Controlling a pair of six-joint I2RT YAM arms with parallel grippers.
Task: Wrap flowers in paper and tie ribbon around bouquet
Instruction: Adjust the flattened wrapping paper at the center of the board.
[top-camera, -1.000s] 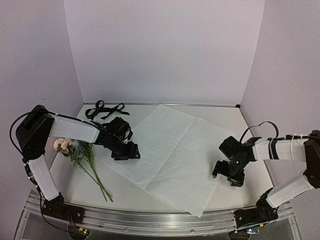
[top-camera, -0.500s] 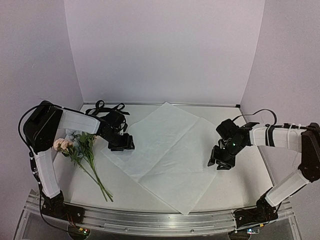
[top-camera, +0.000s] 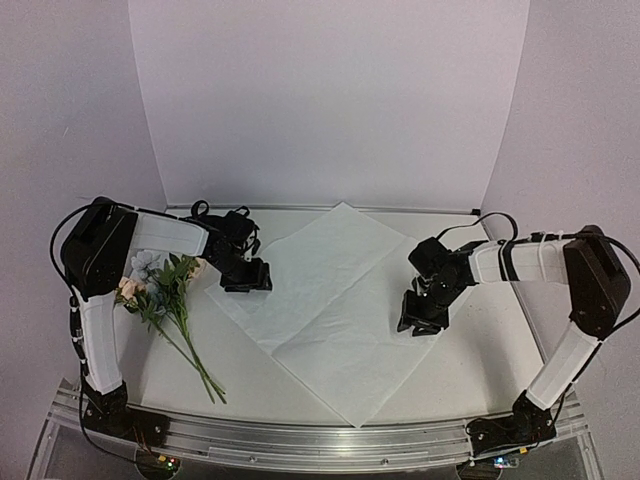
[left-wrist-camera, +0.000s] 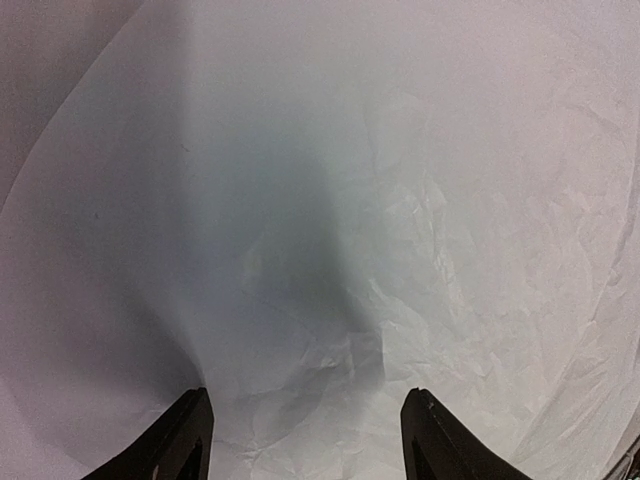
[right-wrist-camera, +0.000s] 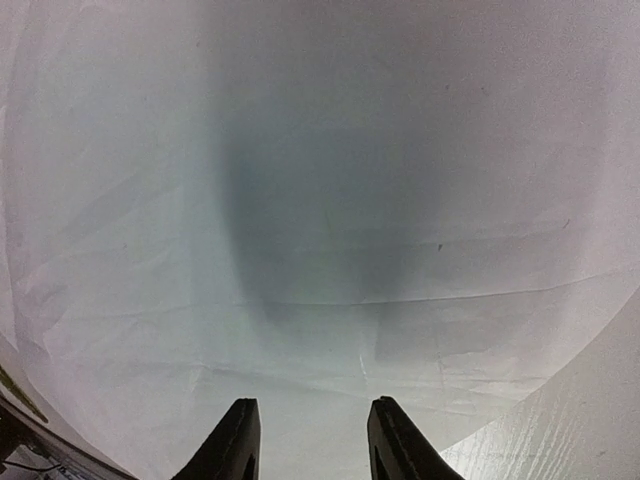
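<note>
The white paper (top-camera: 330, 290) lies flat like a diamond in the middle of the table. My left gripper (top-camera: 248, 278) rests on its left corner, and in the left wrist view its fingers (left-wrist-camera: 185, 440) stand wide apart over crumpled paper (left-wrist-camera: 400, 200). My right gripper (top-camera: 418, 315) sits on the sheet's right edge, its fingers (right-wrist-camera: 235, 445) narrowly apart above smooth paper (right-wrist-camera: 300, 200), with nothing pinched between them. The flowers (top-camera: 160, 285) lie off the paper at the left, stems toward the front. The black ribbon (top-camera: 205, 213) is bunched at the back left, partly behind my left arm.
White walls close the table in at the back and both sides. A metal rail (top-camera: 320, 440) runs along the front edge by the arm bases. Bare tabletop (right-wrist-camera: 590, 420) shows beside the paper's right edge.
Both grippers have slid toward the back and left, and the paper has shifted and turned with them. The right gripper's jaws have narrowed from wide open.
</note>
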